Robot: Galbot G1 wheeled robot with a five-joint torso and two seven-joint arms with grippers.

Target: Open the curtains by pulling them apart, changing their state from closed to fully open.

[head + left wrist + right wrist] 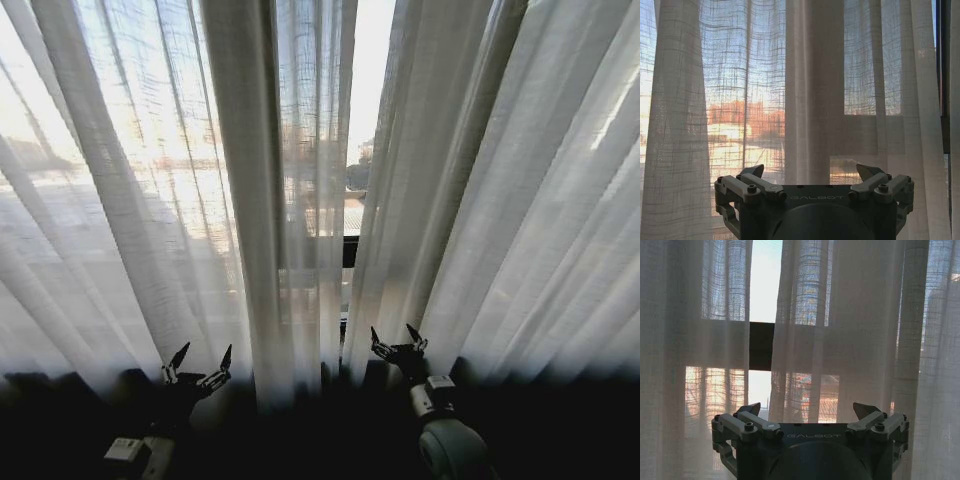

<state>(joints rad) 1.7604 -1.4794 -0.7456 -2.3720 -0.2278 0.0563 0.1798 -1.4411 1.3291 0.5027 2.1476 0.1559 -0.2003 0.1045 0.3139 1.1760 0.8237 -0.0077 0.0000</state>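
Head view has both arms raised low before the curtains (250, 200). The left pincer (198, 365) stands with its tips apart just short of the left panel, a thick fold hanging straight ahead of it. The right pincer (398, 345) is likewise spread, its tips at the inner edge of the right panel. A narrow gap (352, 150) already shows between the panels, ahead and slightly inward of the right pincer. Neither pincer grips cloth yet. The risk, as I judge it: sheer fabric may slide between closing tips, or only one thin pleat gets caught, so the pull leaves most of the panel behind.
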